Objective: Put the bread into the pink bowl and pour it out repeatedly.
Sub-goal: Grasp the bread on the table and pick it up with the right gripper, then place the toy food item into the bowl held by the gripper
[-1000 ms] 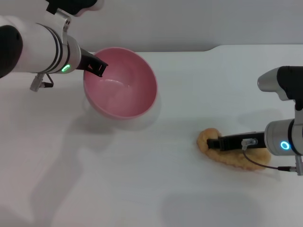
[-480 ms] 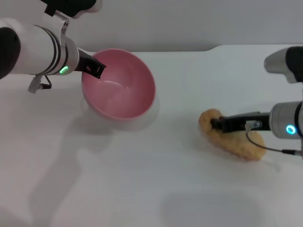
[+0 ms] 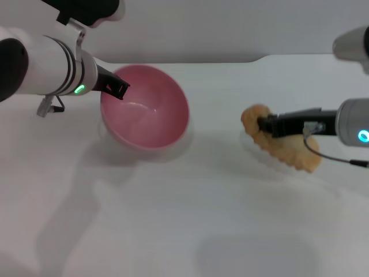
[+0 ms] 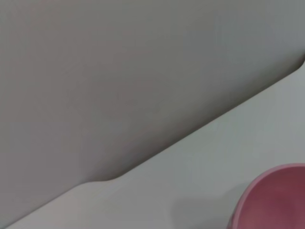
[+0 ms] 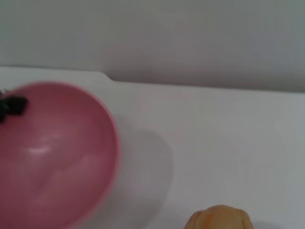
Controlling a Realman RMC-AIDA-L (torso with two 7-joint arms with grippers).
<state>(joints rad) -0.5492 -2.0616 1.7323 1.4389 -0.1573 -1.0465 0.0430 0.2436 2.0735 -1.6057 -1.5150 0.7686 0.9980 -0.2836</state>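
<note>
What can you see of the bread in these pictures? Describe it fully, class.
The bread is a long golden-tan toy loaf with scalloped edges, plastic by its look. Its upper side shows in the head view. It hangs tilted above the table, one end pinched by the right gripper, whose fingers are shut on it. It is apart from the bowl, which is empty and held at the rim by the left gripper. The right wrist view shows only its rounded end.

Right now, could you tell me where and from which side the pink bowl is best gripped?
By its rim, on the robot's left side: the pink bowl tips its opening toward the bread, and the left claw already sits on that thin upper-left edge.
</note>
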